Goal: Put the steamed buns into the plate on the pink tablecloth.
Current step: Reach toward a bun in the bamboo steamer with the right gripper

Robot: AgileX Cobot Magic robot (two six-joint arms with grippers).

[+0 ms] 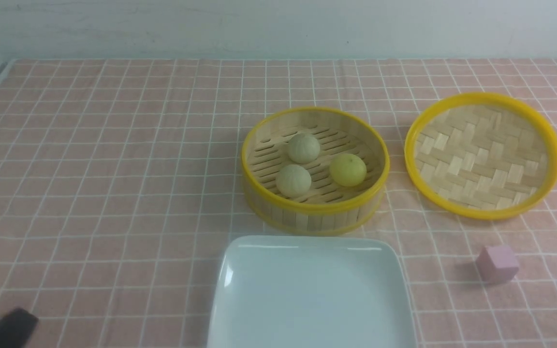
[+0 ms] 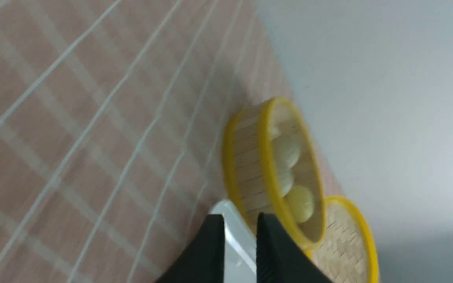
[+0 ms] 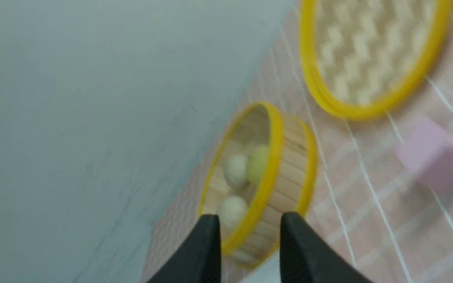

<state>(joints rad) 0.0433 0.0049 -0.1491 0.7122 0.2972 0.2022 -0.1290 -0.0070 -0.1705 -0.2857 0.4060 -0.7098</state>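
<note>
**Three buns in the steamer, both grippers empty and clear of them**

- The pink tablecloth (image 1: 90, 193), gridded with thin white lines, covers the tabletop.
- The bamboo steamer basket (image 1: 315, 208), yellow-rimmed and uncovered, stands mid-cloth.
- On its slats lie the far beige bun (image 1: 303, 148) and the near beige bun (image 1: 293, 180), which sits close in front of it. I cannot tell whether they touch.
- The yellow-green bun (image 1: 348, 169) lies to their right, apart from both.
- The white square plate (image 1: 307, 299) lies on the robot's side of the basket, with no cloth showing between the two. The front view cuts off its near edge.
- The woven bamboo lid (image 1: 481, 212) lies flat to the right of the basket, not touching it.
- A small pink cube (image 1: 497, 263) sits nearer the robot than the lid, right of the plate and well apart from it.
- Left gripper (image 2: 239, 220): the black fingers stand a narrow gap apart with nothing between them. It is above the cloth and points toward the basket and a corner of the plate.
- Right gripper (image 3: 250, 220): the fingers are somewhat wider apart and empty. It points at the basket's side and does not show in the front view.
</note>
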